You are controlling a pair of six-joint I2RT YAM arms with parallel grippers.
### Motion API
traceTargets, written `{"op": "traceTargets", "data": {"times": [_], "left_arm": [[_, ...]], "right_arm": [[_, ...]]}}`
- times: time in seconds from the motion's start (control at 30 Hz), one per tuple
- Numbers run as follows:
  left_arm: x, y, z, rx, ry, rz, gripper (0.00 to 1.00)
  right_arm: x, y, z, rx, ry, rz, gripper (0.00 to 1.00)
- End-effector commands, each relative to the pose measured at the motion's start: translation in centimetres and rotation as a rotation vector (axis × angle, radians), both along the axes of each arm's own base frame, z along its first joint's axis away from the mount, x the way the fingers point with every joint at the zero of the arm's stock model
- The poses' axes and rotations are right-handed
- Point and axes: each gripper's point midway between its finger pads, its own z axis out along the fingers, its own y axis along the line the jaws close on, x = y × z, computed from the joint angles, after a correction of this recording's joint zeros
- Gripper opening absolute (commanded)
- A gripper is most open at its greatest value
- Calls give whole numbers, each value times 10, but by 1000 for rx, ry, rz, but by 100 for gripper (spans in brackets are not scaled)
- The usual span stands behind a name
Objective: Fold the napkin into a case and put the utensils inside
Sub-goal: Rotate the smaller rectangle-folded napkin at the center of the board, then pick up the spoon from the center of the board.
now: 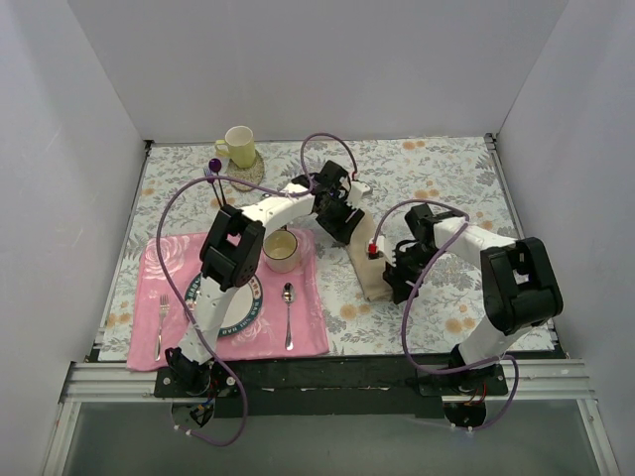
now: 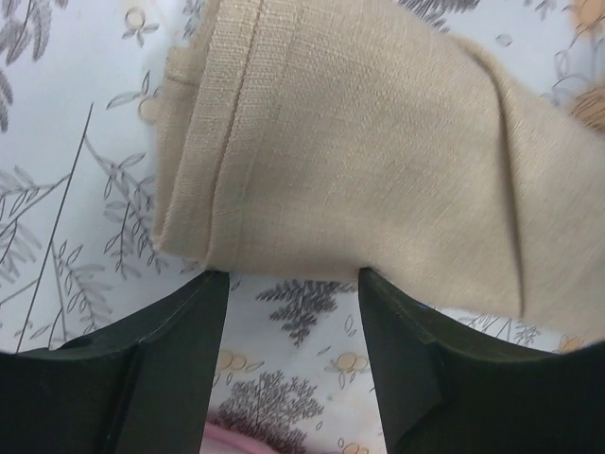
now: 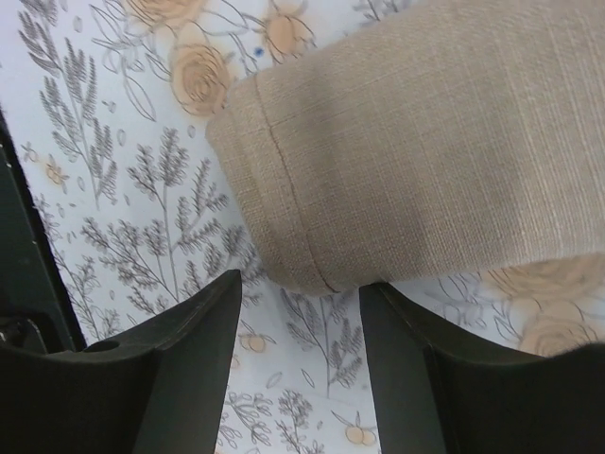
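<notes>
Your napkin (image 1: 369, 270) lies folded as a narrow case on the tablecloth (image 1: 446, 169). The left gripper (image 2: 293, 284) and right gripper (image 3: 302, 288) sit at its ends, jaws apart, holding nothing. The fork (image 1: 161, 325) and spoon (image 1: 288, 315) lie outside it on the pink placemat (image 1: 310, 319), flanking the plate (image 1: 248, 309). You cannot tell what the cup (image 1: 281, 261) holds.

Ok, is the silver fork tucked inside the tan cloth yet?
No, the silver fork lies on the pink placemat, left of the plate, well apart from the napkin.

The napkin (image 2: 359, 161) is coarse-woven matt cloth, the floral tablecloth (image 2: 57, 104) smoother
</notes>
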Motion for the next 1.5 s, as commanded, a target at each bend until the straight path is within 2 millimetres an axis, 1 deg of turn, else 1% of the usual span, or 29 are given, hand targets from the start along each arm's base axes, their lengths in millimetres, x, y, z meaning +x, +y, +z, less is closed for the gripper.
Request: {"op": "traceTargets", "data": {"times": [0.0, 0.07, 0.17, 0.2, 0.3, 0.33, 0.37, 0.43, 0.47, 0.5, 0.53, 0.57, 0.6, 0.63, 0.73, 0.77, 0.8, 0.87, 0.9, 0.93, 0.97, 1.03, 1.1, 1.13, 1.17, 1.2, 1.27, 1.3, 1.47], "left_arm": [[1, -26, 1, -71, 14, -15, 57], [10, -25, 8, -65, -17, 8, 57], [25, -18, 35, -103, -52, 61, 59], [32, -16, 61, -146, -87, 77, 61], [64, 7, 112, -241, -155, 177, 69], [68, 11, 140, -287, -186, 200, 72], [74, 15, 156, -325, -208, 211, 78], [89, 40, 191, -397, -234, 291, 86], [92, 44, 203, -444, -231, 294, 92], [104, 64, 212, -466, -241, 334, 96], [109, 74, 221, -488, -249, 357, 98], [115, 83, 232, -524, -240, 416, 98], [128, 105, 235, -515, -268, 498, 98], [134, 116, 237, -504, -284, 549, 98], [140, 148, 232, -450, -302, 586, 98], [137, 155, 227, -440, -271, 577, 98], [142, 174, 216, -434, -232, 604, 98], [141, 196, 194, -433, -152, 639, 94], [143, 217, 189, -433, -146, 670, 93], [139, 218, 187, -459, -123, 636, 94], [138, 224, 182, -458, -116, 641, 95], [137, 231, 166, -441, -70, 659, 96], [133, 237, 152, -435, -22, 667, 91], [129, 241, 138, -432, 11, 672, 88], [126, 233, 140, -494, 32, 626, 84], [129, 253, 139, -530, 27, 657, 81], [129, 255, 120, -530, 50, 675, 77], [129, 255, 116, -531, 52, 661, 69], [135, 259, 84, -515, 41, 708, 63]], "right_arm": [[-27, 18, -5, 18, 69, 49, 61], [-33, 25, -2, 25, 85, 62, 61], [-31, 25, 10, 29, 85, 54, 61], [-29, 26, 19, 38, 65, 52, 62], [-19, 30, 50, 85, 9, 4, 64], [-7, 31, 63, 102, -30, -27, 65], [-2, 32, 72, 112, -42, -64, 66], [18, 31, 95, 139, -110, -133, 72], [32, 32, 112, 165, -160, -162, 74], [42, 32, 124, 182, -182, -212, 74], [54, 27, 132, 192, -204, -258, 82], [68, 26, 148, 211, -248, -299, 94], [76, 23, 156, 221, -249, -364, 99], [95, 18, 167, 247, -304, -422, 99], [123, 3, 183, 240, -383, -570, 99], [126, 1, 186, 250, -379, -575, 99], [129, 2, 196, 273, -385, -565, 99], [125, 3, 195, 281, -317, -549, 99], [128, 4, 204, 288, -316, -547, 99], [128, 3, 206, 284, -300, -547, 99], [120, 4, 199, 274, -224, -545, 99], [120, 3, 200, 277, -197, -557, 99], [122, -1, 192, 246, -155, -611, 99], [123, -2, 192, 241, -146, -623, 99], [123, -2, 192, 246, -127, -625, 99], [120, -2, 192, 245, -105, -630, 99], [123, -2, 196, 250, -100, -634, 99], [122, -2, 197, 248, -95, -635, 99], [122, -4, 198, 231, -79, -649, 99]]}}
